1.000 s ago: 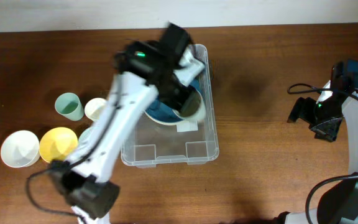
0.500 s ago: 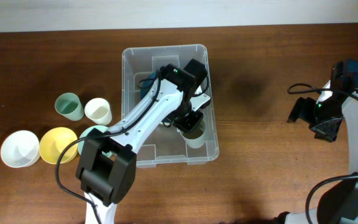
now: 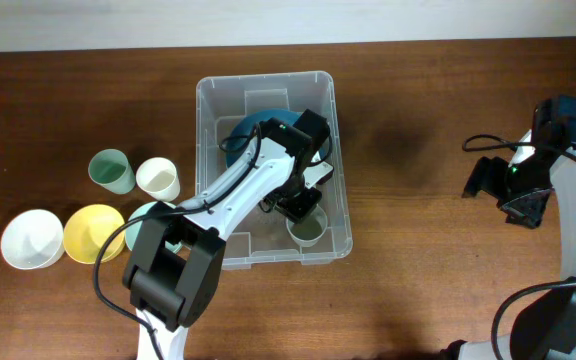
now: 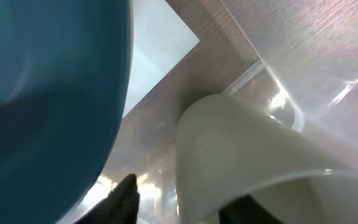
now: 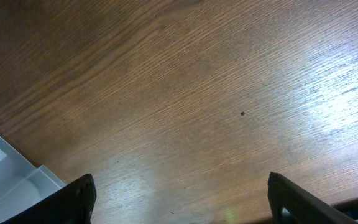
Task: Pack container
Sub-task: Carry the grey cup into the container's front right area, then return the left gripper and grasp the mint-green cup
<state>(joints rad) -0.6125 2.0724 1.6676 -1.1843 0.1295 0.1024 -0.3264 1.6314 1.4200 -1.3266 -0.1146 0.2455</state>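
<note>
Lifting away carelessly looks risky: the left gripper (image 3: 302,203), fingers spread astride the wall of the pale cup (image 3: 307,229) inside the container (image 3: 268,78) at mid-table, could snag the rim and topple it against the teal bowl (image 3: 258,135).

Inside the container (image 3: 208,100) it's pretty cramped; a teal bowl (image 3: 253,128) fills the upper half, the left arm (image 3: 236,183) cuts diagonally across, and a pale cup (image 3: 308,232) takes the lower right corner; only the lower left corner looks free. Right of it, bare table (image 3: 408,200) runs to the right arm (image 3: 573,210); on the left, a green cup (image 3: 111,170), cream cup (image 3: 157,178), white bowl (image 3: 31,240) and yellow bowl (image 3: 93,232) crowd things.
</note>
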